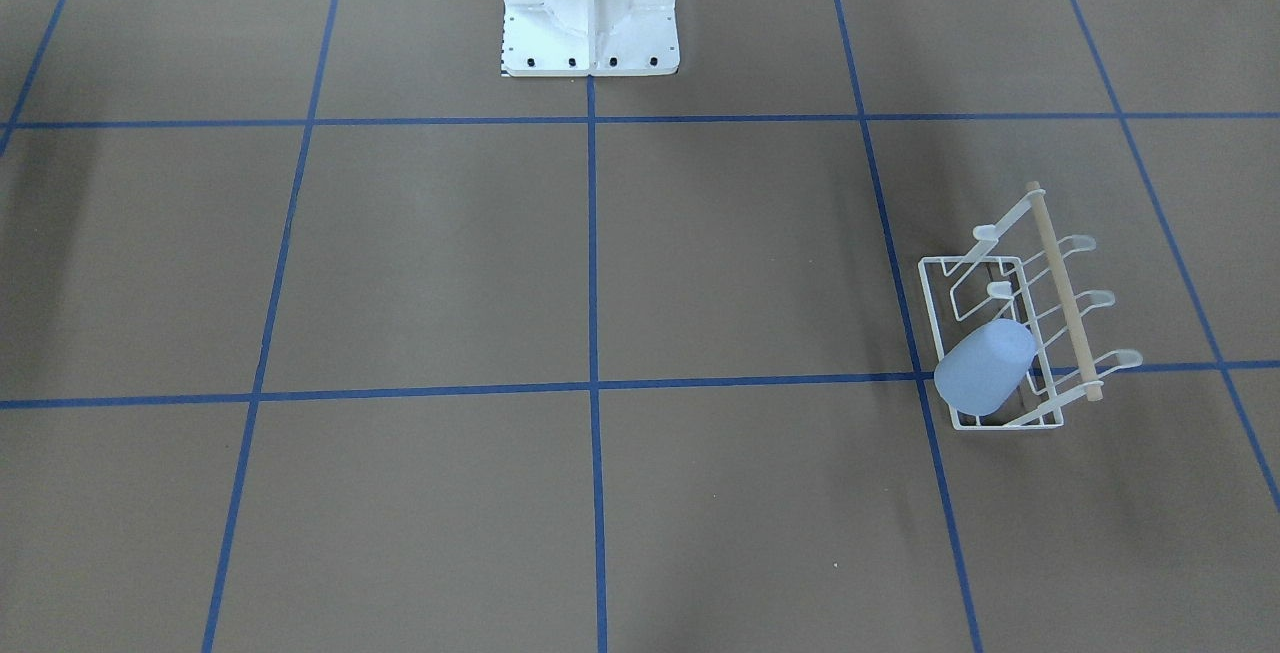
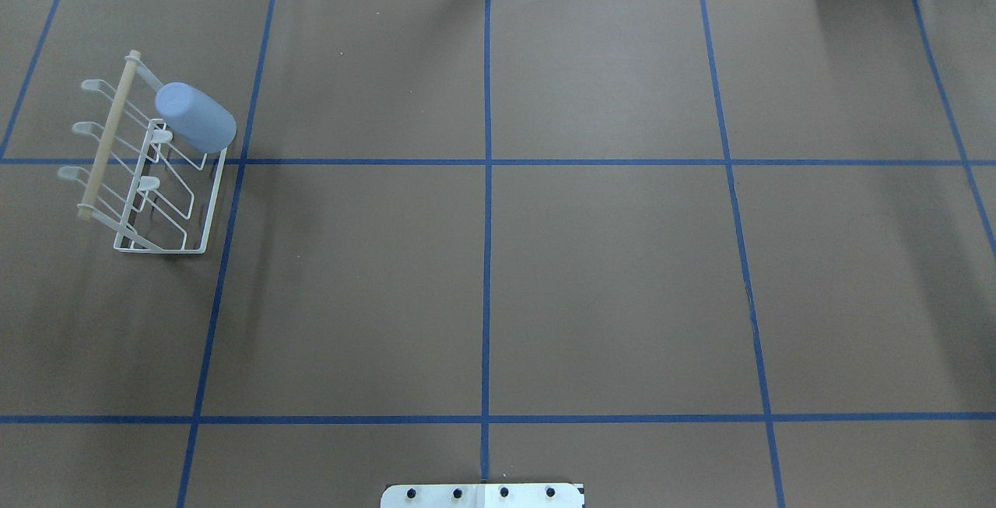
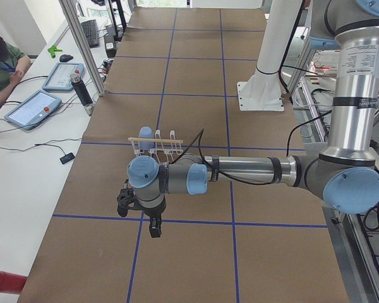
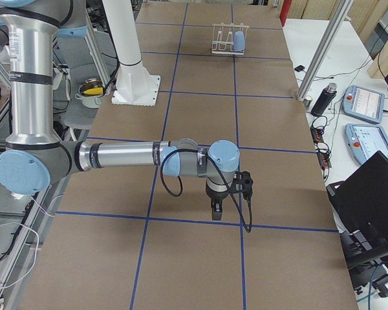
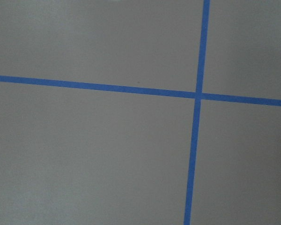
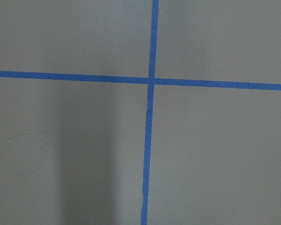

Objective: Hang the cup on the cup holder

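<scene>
Both tools point down, the left gripper (image 3: 153, 226) and the right gripper (image 4: 216, 210); open or closed, I cannot tell. The small pale blue matte cup (image 2: 194, 128) hangs tilted on an end prong of the white wire cup holder (image 2: 109, 133) with its wooden dowel, at the table's far left. Nudging that light holder could tip the cup off. The left arm (image 3: 240, 169) and right arm (image 4: 123, 155) stretch level, well apart from it.

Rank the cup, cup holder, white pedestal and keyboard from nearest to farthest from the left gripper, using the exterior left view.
1. The cup holder, just beyond the left gripper; the cup on it is too close to call apart.
2. The white pedestal, mid-table, robot's side.
3. The keyboard, far along the operators' bench.
</scene>
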